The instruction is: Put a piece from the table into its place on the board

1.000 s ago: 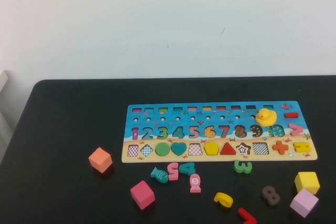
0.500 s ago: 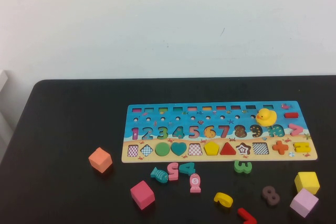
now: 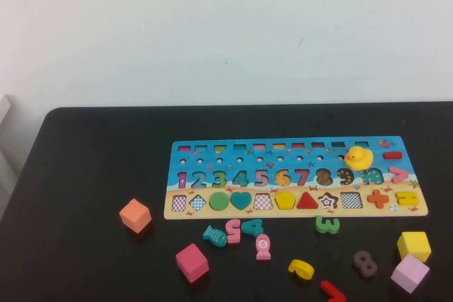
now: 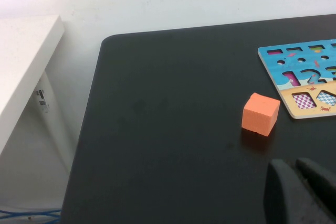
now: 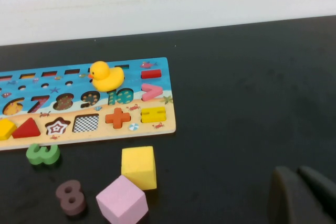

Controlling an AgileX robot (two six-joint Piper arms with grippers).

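Note:
The board [image 3: 297,212] lies flat in the middle of the black table. The piece, a small yellow pentagon [image 3: 285,199], sits in its slot on the tan strip, just left of the red triangle [image 3: 307,201]. Its edge also shows in the right wrist view as the pentagon [image 5: 5,128]. Neither arm appears in the high view. My left gripper [image 4: 294,164] is shut and empty, over bare table near the orange cube [image 4: 260,114]. My right gripper [image 5: 299,171] is shut and empty, off the board's [image 5: 168,124] right end.
A rubber duck [image 3: 358,157] stands on the board. In front of it lie a pink cube [image 3: 192,262], a yellow cube [image 3: 414,245], a lilac cube [image 3: 410,272] and several loose number pieces [image 3: 327,223]. A white shelf [image 4: 21,66] stands past the table's left edge.

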